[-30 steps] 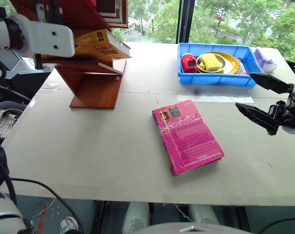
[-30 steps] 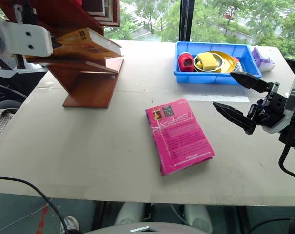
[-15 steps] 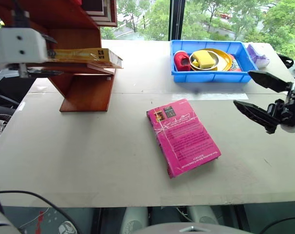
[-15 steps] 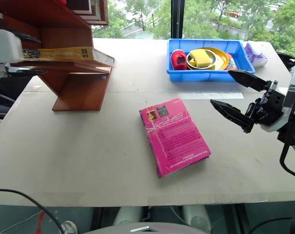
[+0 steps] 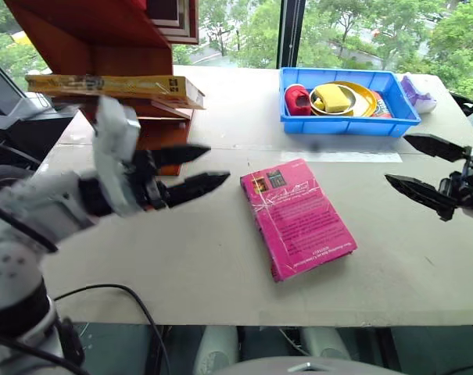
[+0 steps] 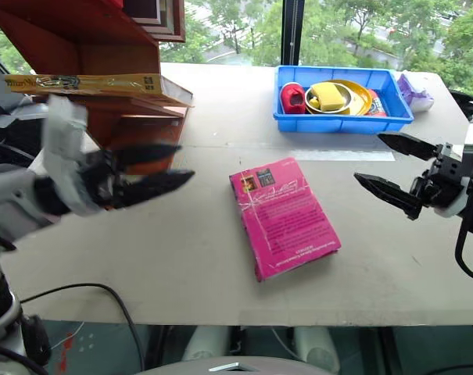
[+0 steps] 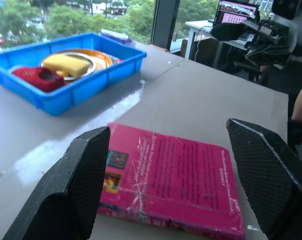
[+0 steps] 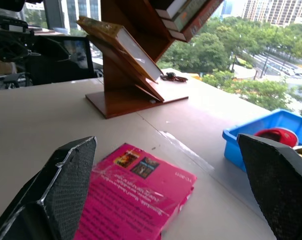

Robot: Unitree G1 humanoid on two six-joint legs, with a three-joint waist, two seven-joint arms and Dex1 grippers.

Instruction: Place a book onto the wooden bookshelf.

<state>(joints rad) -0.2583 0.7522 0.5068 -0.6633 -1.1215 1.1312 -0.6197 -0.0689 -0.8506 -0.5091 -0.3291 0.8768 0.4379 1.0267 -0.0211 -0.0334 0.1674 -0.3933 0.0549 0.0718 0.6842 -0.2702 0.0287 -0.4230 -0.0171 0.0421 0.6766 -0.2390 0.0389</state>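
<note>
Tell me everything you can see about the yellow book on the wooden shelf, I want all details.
The book is a thick yellow-orange paperback in shiny plastic wrap, with dark text and a small picture near one cover corner. It lies flat, cover up, on a lower shelf board of the reddish-brown wooden bookshelf, and one end juts out past the board's edge. Only the shelf touches it. The left gripper is open, empty and apart from it, in front of the shelf.

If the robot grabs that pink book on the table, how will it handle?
The pink book looks thick, so probably stiff and fairly heavy. Its shiny wrap may be slippery. Lying flat on the table, it should slide rather than tip.
</note>
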